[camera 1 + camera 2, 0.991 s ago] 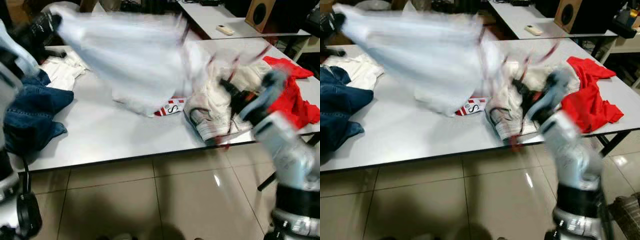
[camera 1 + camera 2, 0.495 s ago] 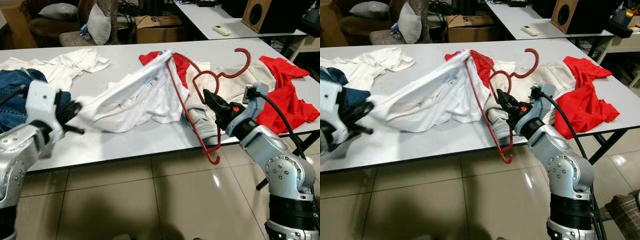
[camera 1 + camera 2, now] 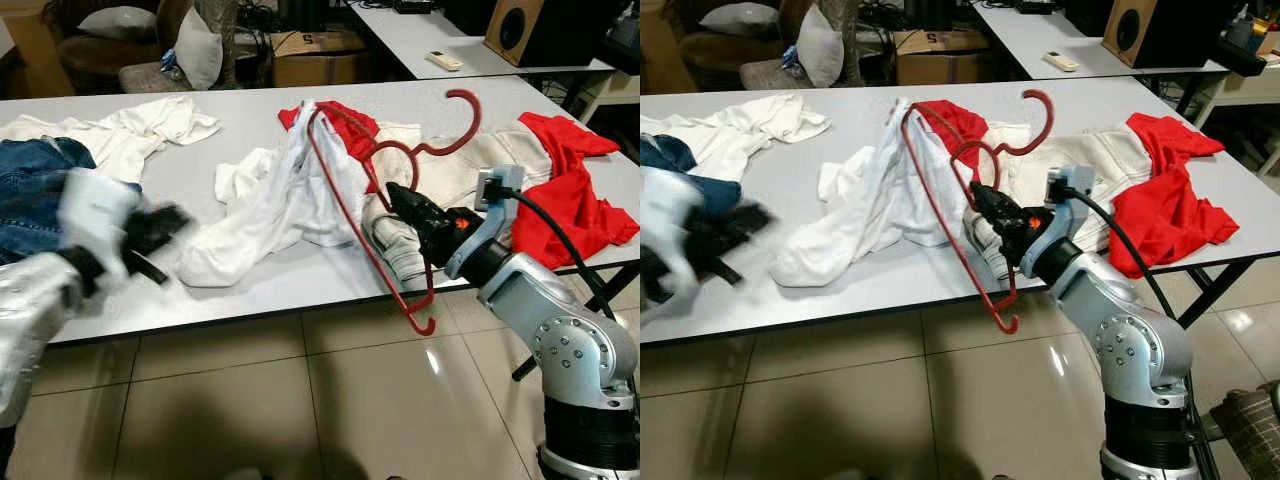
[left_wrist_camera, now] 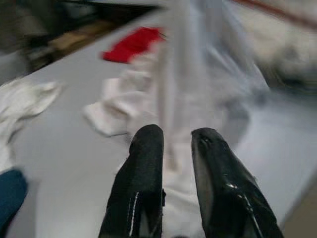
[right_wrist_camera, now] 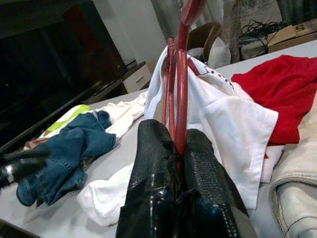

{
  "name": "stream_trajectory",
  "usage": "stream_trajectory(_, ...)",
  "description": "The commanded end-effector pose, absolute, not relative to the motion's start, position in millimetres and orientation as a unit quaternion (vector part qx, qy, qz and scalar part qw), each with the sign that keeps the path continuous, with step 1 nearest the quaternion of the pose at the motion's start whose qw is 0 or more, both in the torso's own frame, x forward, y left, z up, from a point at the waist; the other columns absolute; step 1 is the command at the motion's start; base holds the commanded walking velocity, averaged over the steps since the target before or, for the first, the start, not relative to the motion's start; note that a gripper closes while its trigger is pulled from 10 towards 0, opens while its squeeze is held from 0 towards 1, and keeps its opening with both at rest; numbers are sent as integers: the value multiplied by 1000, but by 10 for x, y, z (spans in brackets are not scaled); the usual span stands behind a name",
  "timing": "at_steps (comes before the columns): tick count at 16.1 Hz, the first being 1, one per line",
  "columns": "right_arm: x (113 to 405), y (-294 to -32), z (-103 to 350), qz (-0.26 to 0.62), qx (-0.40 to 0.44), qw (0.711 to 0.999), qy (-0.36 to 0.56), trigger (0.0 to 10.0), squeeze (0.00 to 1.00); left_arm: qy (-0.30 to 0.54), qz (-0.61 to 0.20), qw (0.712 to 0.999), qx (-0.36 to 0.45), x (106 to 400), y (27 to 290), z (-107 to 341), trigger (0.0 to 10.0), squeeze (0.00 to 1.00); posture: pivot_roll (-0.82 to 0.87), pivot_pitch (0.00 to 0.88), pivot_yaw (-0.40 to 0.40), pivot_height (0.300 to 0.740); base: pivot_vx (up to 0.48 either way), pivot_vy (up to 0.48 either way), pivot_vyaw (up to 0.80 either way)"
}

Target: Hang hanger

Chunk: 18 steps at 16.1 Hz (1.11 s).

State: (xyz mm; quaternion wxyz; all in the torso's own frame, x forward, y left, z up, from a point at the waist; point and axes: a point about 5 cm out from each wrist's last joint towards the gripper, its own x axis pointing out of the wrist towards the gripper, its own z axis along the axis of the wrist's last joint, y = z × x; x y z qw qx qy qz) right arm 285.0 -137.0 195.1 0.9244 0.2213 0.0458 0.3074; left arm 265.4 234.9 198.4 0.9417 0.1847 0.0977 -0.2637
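**A:** Gripping the red hanger (image 3: pixel 970 215), right gripper (image 3: pixel 978 193) has both black fingers pinched tight on the wire. In the right wrist view the wire runs up from between the fingertips (image 5: pixel 156 136), no gap visible.

**B:** Where's the hanger sitting?

**A:** Lifted off the grey table (image 3: pixel 290 280), tilted. Hook (image 3: pixel 462 118) points up and away over the far side; one shoulder end hangs past the near table edge, over the tiled floor (image 3: pixel 330 400). A white shirt (image 3: pixel 275 205) is draped over the other shoulder, its lower part trailing on the tabletop toward the robot's left.

**B:** Left side?

**A:** Left gripper (image 3: pixel 160 232) is low over the near left part of the table, blurred, just beside the trailing end of the white shirt. Left wrist view shows its fingers (image 4: pixel 141 168) narrowly apart with white cloth right ahead. Can't tell if it's touching the cloth.

**B:** Other stuff on the table?

**A:** Blue jeans (image 3: pixel 35 190) at far left, a second white garment (image 3: pixel 135 130) behind them, a red garment (image 3: pixel 565 190) on the right, a cream garment (image 3: pixel 455 175) under the right arm. A speaker (image 3: pixel 520 28) and a remote (image 3: pixel 447 61) sit on a second table behind.
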Motion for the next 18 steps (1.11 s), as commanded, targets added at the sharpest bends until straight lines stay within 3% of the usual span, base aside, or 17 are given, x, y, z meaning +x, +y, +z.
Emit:
stream_trajectory(1,2822,-1367,2015,316,213,924,35,10000,0,88,-278,935,203,2737,2239,1958,10000,1000,-29,0,21,740,0,0,0)
stream_trajectory(3,2807,-1349,2032,322,211,922,34,10000,0,19,-293,941,169,2964,1894,2065,10000,1000,-38,0,29,740,0,0,0)
stream_trajectory(6,2791,-1353,2067,323,210,922,27,10000,0,-35,-261,952,154,3217,1606,2023,10000,1000,-53,0,41,740,0,0,0)
stream_trajectory(7,2785,-1356,2080,323,209,923,24,10000,0,-40,-255,953,161,3282,1482,1949,10000,682,-58,0,47,740,0,0,0)
stream_trajectory(8,2783,-1359,2089,322,209,923,22,10000,0,-41,-251,951,176,3316,1416,1893,10000,0,-58,0,47,740,0,0,0)
stream_trajectory(11,2763,-1348,2105,323,211,923,17,10000,0,-47,-230,959,158,3442,1326,1761,10000,0,-73,0,61,740,0,0,0)
stream_trajectory(15,2732,-1337,2129,324,211,922,11,10000,0,-50,-161,962,215,3574,1416,1672,10000,0,-86,0,75,740,0,0,0)
stream_trajectory(16,2725,-1337,2139,325,212,922,8,10000,0,-47,-159,959,232,3581,1432,1623,7451,0,-89,0,79,740,0,0,0)
stream_trajectory(18,2718,-1334,2148,325,214,921,6,10000,0,-38,-161,953,255,3600,1450,1507,0,0,-90,0,81,740,0,0,0)
